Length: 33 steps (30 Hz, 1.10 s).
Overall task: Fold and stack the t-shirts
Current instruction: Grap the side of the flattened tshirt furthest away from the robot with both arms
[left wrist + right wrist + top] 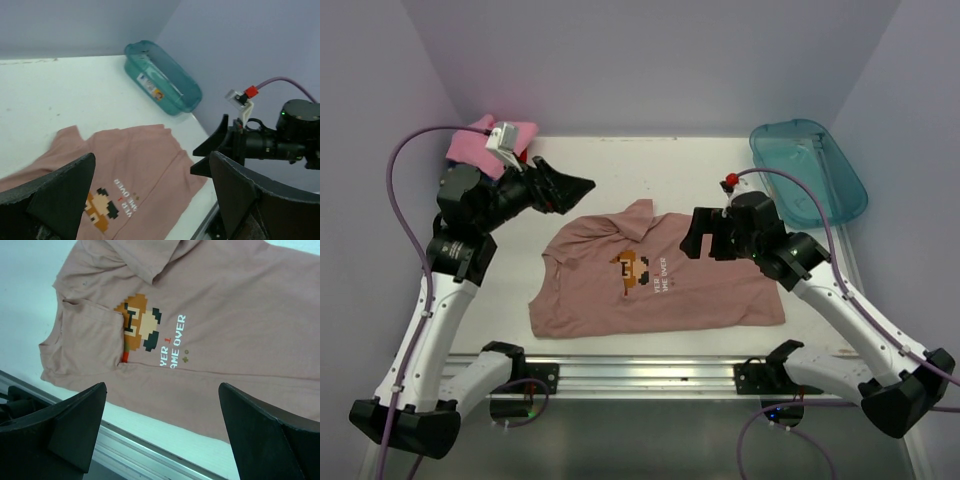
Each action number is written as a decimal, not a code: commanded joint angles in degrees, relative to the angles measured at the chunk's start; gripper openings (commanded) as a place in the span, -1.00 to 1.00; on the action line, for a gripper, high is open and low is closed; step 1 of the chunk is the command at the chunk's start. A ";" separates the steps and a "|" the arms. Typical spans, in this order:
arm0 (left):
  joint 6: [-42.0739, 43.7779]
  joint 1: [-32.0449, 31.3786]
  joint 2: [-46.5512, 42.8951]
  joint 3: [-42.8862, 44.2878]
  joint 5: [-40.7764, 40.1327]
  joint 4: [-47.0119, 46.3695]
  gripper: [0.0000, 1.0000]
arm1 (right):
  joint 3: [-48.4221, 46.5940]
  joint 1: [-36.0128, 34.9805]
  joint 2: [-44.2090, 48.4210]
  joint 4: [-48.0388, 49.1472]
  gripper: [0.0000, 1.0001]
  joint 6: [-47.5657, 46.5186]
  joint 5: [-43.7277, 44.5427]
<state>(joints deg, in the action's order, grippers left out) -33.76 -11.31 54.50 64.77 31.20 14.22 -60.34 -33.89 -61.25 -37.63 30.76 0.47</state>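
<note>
A dusty pink-brown t-shirt lies flat mid-table, print up. Its left edge is folded inward over part of the pixel character, and a sleeve is bunched at its far edge. My left gripper hovers open above the table, just beyond the shirt's far-left corner, holding nothing. My right gripper hangs open over the shirt's far-right part, also holding nothing. In the left wrist view the shirt lies below my open gripper. In the right wrist view the shirt fills the space beyond my open gripper. A folded bright pink t-shirt sits at the back-left corner.
A translucent teal tub stands at the back right, also in the left wrist view as the tub. The metal rail runs along the table's near edge. Purple walls close in the back and both sides.
</note>
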 commanded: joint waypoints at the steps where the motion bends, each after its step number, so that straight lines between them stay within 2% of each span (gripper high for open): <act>1: -6.14 0.32 0.96 -0.96 10.80 -12.09 1.00 | -2.76 -0.39 2.19 0.55 0.97 -1.85 -0.65; 4: -5.01 0.32 0.61 -1.05 10.91 -15.71 1.00 | -2.95 -0.39 2.28 -0.78 0.97 -2.37 -0.65; 8: 2.36 0.32 -3.94 -0.61 3.10 -12.39 1.00 | -3.56 -0.48 2.19 -1.66 0.97 -2.38 -0.65; 12: 5.89 0.32 -7.82 -0.26 -1.82 -10.71 1.00 | -4.35 -0.74 1.32 -2.88 0.97 -2.11 -0.65; 20: 1.60 0.24 -8.44 0.97 -5.36 -9.56 1.00 | -5.58 -1.53 1.49 -3.77 0.97 -0.62 -0.29; 26: -2.45 0.24 -10.38 -1.22 -2.47 -10.96 1.00 | -6.90 -2.06 1.93 -6.41 0.97 -0.27 -0.29; 33: -1.48 -1.61 -11.08 0.88 -4.04 -6.57 1.00 | -7.43 -2.06 2.37 -5.62 0.97 -0.18 -6.88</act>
<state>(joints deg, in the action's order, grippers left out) -34.48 -12.36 43.62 63.66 27.68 6.90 -64.95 -35.64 -60.03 -42.89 30.20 -1.74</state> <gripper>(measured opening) 0.997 0.986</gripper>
